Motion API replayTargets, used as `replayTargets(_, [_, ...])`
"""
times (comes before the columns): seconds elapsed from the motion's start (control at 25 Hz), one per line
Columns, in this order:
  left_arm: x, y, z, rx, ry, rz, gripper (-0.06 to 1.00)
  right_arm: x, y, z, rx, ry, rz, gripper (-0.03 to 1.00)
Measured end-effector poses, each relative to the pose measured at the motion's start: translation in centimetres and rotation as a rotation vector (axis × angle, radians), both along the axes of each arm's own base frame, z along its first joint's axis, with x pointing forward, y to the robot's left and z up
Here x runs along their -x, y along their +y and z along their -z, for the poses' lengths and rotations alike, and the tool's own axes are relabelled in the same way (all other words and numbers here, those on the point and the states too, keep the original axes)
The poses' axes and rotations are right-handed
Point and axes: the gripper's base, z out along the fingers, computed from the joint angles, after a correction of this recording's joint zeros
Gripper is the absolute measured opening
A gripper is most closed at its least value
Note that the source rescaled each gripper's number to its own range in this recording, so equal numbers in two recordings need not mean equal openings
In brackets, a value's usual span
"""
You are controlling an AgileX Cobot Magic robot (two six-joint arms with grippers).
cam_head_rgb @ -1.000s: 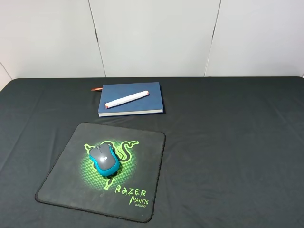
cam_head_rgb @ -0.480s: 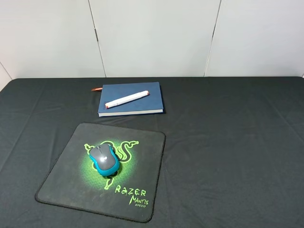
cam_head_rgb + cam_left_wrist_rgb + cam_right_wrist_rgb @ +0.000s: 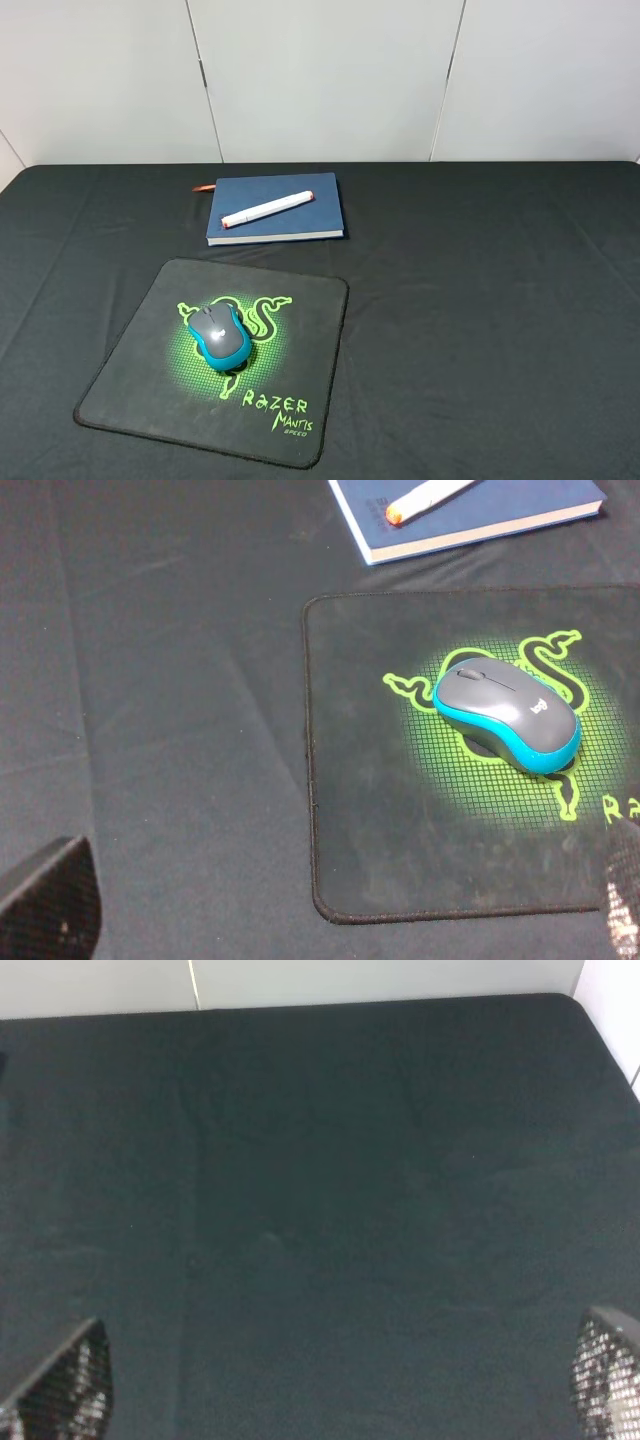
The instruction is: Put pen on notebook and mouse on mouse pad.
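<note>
The white pen [image 3: 266,210] with red-orange tips lies slantwise on top of the dark blue notebook [image 3: 300,222], whose ribbon [image 3: 203,187] sticks out at its far left corner. The grey and blue mouse [image 3: 219,335] rests on the green logo of the black mouse pad [image 3: 300,320]. The left wrist view shows the mouse [image 3: 507,713], the pad [image 3: 370,810], one pen tip [image 3: 396,516] and a notebook corner [image 3: 470,525]. My left gripper [image 3: 335,895] is open, back from the pad's near edge. My right gripper [image 3: 337,1360] is open above bare cloth. Neither arm appears in the high view.
A black cloth [image 3: 480,300] covers the whole table, with a white panelled wall [image 3: 320,80] behind it. The cloth's far edge and right corner [image 3: 570,1000] show in the right wrist view. Folds run across the cloth left of the pad [image 3: 150,730].
</note>
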Motion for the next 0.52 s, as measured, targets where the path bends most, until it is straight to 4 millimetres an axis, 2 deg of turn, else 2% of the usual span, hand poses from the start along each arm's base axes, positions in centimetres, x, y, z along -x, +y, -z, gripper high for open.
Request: replayTargets(0.52, [0.00, 0.00, 0.00, 0.000, 0.000, 0.000, 1.00, 0.00, 0.00, 0.00, 0.000, 0.000, 0.000, 1.00])
